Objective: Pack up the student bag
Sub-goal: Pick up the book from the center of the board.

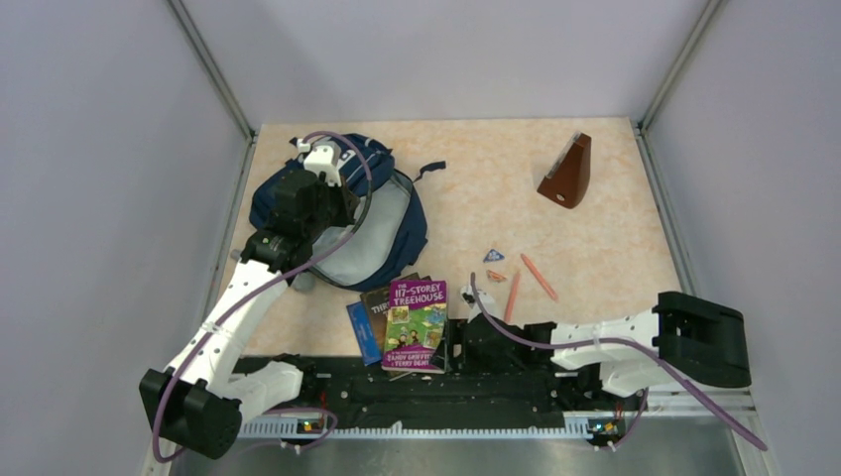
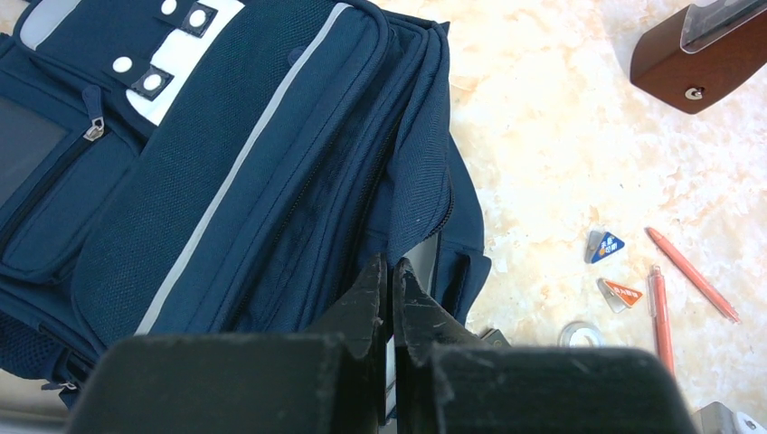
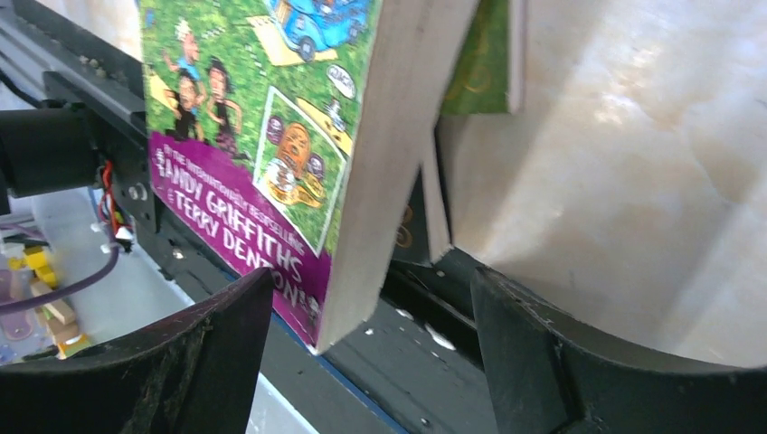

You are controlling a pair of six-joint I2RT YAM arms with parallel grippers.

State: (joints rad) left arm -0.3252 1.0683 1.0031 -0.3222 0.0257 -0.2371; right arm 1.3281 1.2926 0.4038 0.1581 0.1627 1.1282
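Two claws: my left claw (image 2: 391, 271) clamps the rim of the student bag (image 2: 226, 181), holding its mouth open. My right claw (image 3: 371, 289) gapes around the book (image 3: 253, 136) at the near edge of the surface (image 3: 633, 181), gripping nothing.

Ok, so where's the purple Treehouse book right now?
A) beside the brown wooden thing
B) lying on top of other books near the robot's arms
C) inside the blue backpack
B: the purple book lies on top of other books at the table's near edge, outside the backpack.
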